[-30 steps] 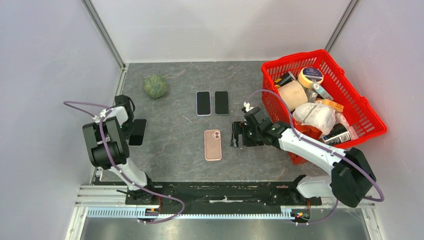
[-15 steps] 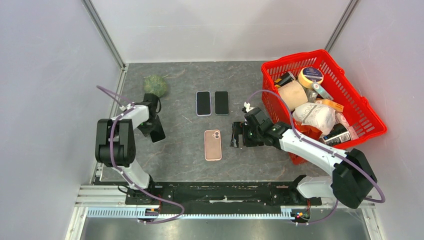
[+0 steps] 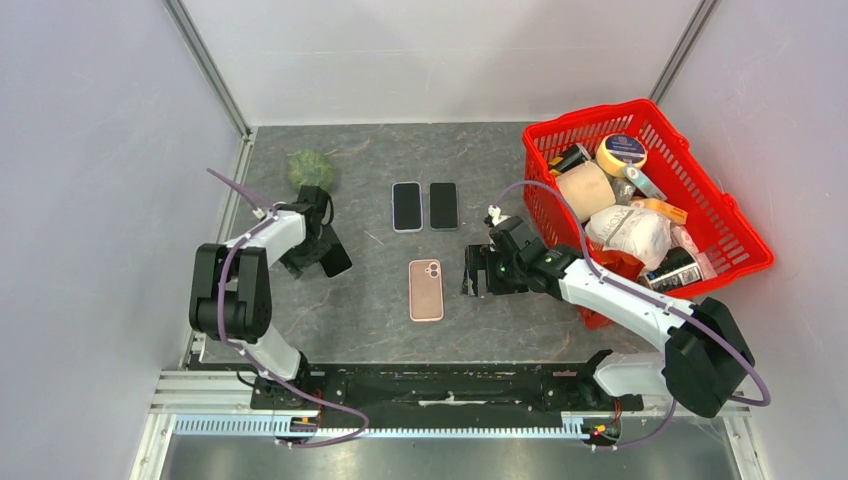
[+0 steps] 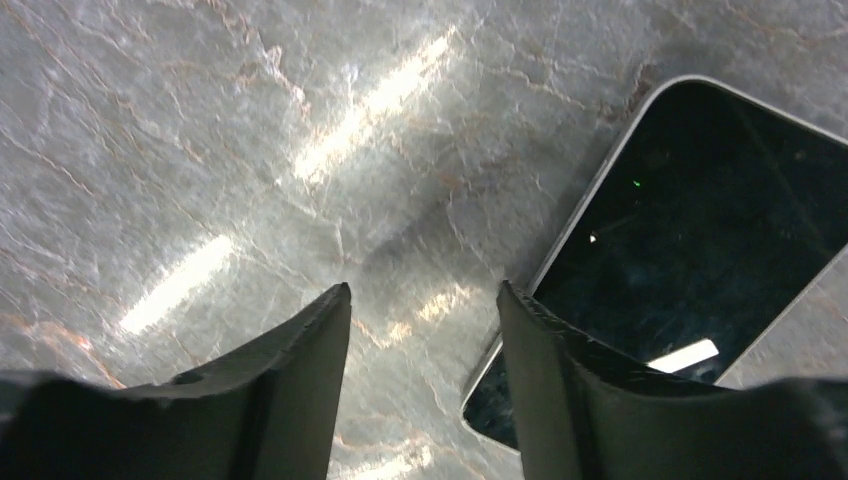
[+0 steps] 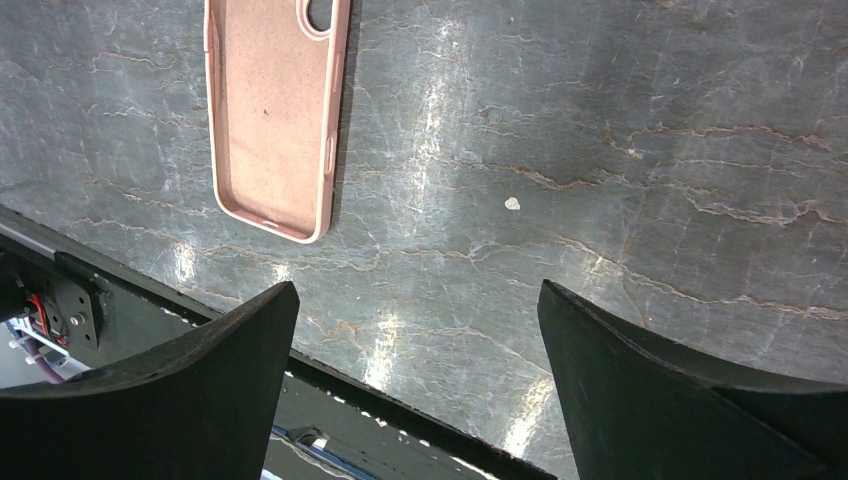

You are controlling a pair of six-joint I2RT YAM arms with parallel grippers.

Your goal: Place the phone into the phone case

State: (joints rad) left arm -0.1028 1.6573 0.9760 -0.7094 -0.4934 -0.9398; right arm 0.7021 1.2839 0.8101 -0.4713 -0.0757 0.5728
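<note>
Left wrist view: left tool point(image 4: 425, 292) spread, just beside dark phone point(image 4: 700, 260); right wrist view: right tool point(image 5: 417, 290) spread wide near pink phone case point(image 5: 270, 110).

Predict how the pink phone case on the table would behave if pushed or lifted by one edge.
The pink phone case is a thin open shell with a camera cutout, so it probably flexes and weighs little. Lying flat on the glossy table, it would likely slide rather than tip or roll.
</note>
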